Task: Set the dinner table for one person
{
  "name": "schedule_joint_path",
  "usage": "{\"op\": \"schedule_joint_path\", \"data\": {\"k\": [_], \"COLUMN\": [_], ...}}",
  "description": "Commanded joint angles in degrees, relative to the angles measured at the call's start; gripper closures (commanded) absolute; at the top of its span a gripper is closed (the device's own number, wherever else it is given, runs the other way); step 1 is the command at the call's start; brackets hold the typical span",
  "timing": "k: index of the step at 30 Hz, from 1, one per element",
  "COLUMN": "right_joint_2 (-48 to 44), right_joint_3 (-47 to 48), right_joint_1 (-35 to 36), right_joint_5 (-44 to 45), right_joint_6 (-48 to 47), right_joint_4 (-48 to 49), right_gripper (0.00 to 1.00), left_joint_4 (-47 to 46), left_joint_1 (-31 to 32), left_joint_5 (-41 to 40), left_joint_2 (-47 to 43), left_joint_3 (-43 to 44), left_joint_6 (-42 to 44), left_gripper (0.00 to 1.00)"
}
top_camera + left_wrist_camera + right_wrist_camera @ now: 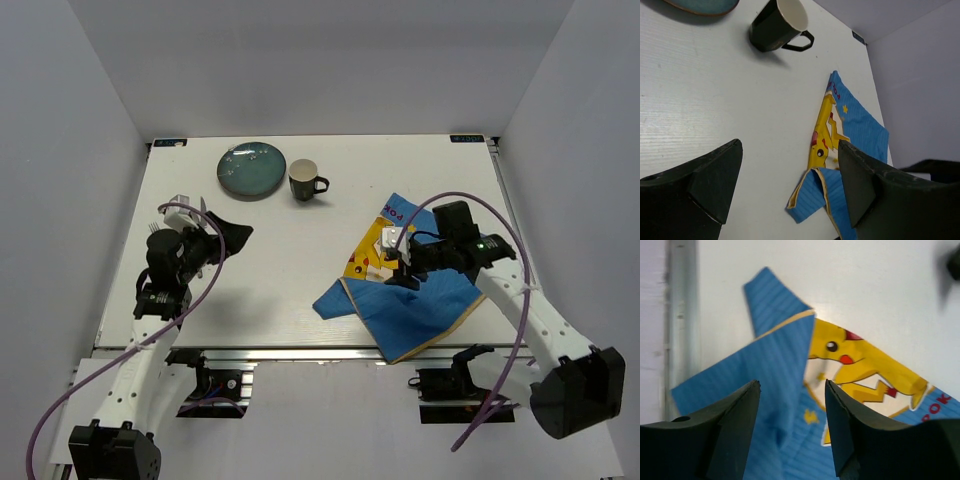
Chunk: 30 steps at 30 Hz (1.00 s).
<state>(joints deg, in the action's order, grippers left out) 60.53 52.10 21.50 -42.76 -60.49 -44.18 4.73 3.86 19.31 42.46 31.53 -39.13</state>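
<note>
White surface [300, 290], grey walls on 3 sides: 2 arms, at least 5 items.
Surface fills view, rail at near edge. Far side: teal plate [252, 169] + dark mug [304, 181], close, not touching. Near-right: blue striped placemat [420, 300], rumpled, corner over rail. Over left area: left end effector [238, 240], released. Over placemat fold: right end effector [792, 387], released, fingers spread.

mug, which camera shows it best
Left wrist: the mug is large and sharp, handle and pale inside clear, rim slightly cropped. Top external shows the whole mug, small, beside the plate. Right wrist shows no clear mug.
</note>
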Motion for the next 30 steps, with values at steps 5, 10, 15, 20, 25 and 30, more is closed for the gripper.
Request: {"op": "schedule_joint_path", "data": {"k": [5, 10, 15, 20, 25, 30], "right_joint_2": [19.6, 40.4, 53.5, 62.2, 67.3, 69.1], "right_joint_3": [2.7, 24.9, 40.5, 48.7, 53.6, 52.9], "right_joint_1": [-0.1, -0.1, 0.0, 0.3, 1.0, 2.1], "right_joint_5": [3.1, 1.8, 3.1, 5.7, 8.9, 11.3], "right_joint_6": [-16.9, -37.8, -40.1, -46.2, -47.3, -45.9], "right_joint_4": [14.9, -7.0, -10.3, -20.7, -26.9, -25.9], "right_gripper": [0.40, 0.28, 0.11, 0.18, 0.26, 0.31], "left_joint_4": [1.8, 2.9, 5.5, 4.6, 4.3, 2.4], "left_joint_1": [0.2, 0.4, 0.5, 0.6, 0.6, 0.5], "left_joint_5": [4.6, 5.3, 3.1, 2.2, 2.3, 3.3], "left_joint_2": [0.7, 1.7, 0.2, -1.2, -0.1, 3.1], "left_joint_3": [-0.6, -0.5, -1.1, -3.9, -4.4, -4.1], "left_joint_6": [-1.1, -1.1, -1.1, -3.2, -2.6, -2.4], "left_gripper": [0.13, 0.12, 0.12, 0.12, 0.12, 0.12]}}
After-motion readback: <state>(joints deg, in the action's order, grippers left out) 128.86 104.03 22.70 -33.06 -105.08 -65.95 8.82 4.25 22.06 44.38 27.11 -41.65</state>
